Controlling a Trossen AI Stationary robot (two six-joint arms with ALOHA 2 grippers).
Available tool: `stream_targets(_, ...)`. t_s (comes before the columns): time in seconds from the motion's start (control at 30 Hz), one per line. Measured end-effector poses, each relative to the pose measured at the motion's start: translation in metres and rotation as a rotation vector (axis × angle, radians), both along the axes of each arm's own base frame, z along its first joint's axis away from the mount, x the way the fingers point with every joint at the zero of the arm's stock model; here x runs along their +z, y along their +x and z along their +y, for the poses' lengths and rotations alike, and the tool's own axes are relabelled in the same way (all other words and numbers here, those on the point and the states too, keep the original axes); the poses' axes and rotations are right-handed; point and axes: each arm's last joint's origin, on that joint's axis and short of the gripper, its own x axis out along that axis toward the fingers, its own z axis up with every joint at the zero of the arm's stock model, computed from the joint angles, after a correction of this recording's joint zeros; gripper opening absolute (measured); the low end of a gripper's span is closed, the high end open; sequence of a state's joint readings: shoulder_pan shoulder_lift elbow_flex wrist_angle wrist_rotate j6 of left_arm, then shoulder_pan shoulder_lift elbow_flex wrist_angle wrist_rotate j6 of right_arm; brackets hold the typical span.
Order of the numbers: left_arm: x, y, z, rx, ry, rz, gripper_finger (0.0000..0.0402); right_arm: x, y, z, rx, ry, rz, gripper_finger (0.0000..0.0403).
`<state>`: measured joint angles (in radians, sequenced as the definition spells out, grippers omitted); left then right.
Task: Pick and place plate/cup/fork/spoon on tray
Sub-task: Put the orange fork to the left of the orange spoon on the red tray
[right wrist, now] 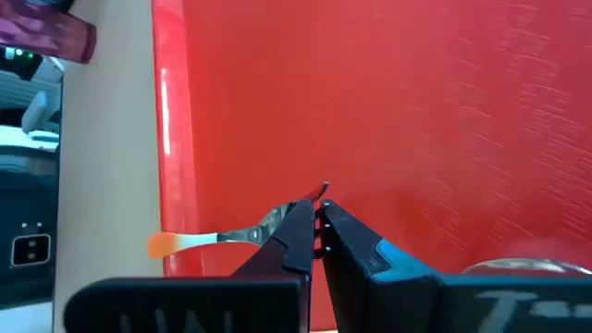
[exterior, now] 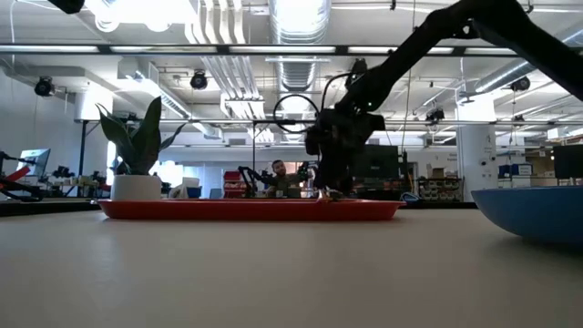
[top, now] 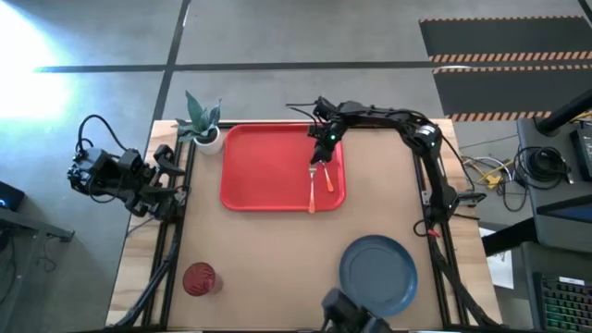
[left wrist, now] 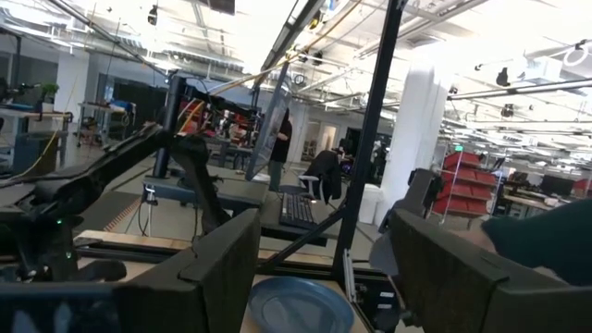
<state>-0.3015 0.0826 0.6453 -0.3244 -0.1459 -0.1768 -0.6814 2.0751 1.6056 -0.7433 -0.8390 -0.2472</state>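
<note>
High view: right gripper (top: 317, 165) down over the tray (top: 268, 176) near its right edge, fork (top: 314, 190) and spoon (top: 328, 178) lying side by side there, handles toward the tray's front edge. Plate (top: 377, 275) on the table (top: 268, 254) near the front edge, right of centre; cup (top: 199, 279) near the front-left corner; potted plant (top: 203, 125) just off the tray's back-left corner. Left gripper (top: 171, 174) parked at the table's left edge, well apart from everything. Low view: right gripper (exterior: 328, 187) reaching down to the tray (exterior: 250, 210), plate (exterior: 533, 214) at the right, plant (exterior: 137, 150) at the left. Left wrist view: fingers (left wrist: 222, 264) spread apart, nothing between them, plate (left wrist: 301, 308) beyond. Right wrist view: fingertips (right wrist: 314, 222) pinched together on the fork (right wrist: 222, 238) at its tines, orange handle crossing the tray (right wrist: 416, 120) rim, cup (right wrist: 46, 32) far off.
</note>
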Motion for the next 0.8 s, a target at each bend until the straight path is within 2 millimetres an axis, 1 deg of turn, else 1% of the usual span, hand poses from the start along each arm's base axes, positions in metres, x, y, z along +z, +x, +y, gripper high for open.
stream_targets(0.1,0.000,0.000,0.000,0.000,0.000,0.000,0.0225,-0.002,0.002,-0.007,-0.004,-0.005,-0.007,0.0008)
stream_targets(0.3,-0.002,0.001,0.000,0.000,0.002,0.006,0.0225,0.012,0.004,-0.027,-0.023,-0.059,-0.062,0.0008)
stream_targets(0.43,-0.004,0.003,-0.001,0.001,0.005,0.014,0.0225,0.014,0.004,-0.036,-0.034,-0.061,-0.060,0.0008)
stream_targets(0.63,-0.004,0.003,-0.001,0.001,0.006,0.015,0.0225,0.002,-0.002,-0.037,-0.015,-0.027,0.010,0.0008)
stream_targets(0.8,-0.004,0.003,-0.001,0.001,0.006,0.016,0.0225,0.000,-0.006,-0.040,-0.014,-0.041,0.023,0.0008)
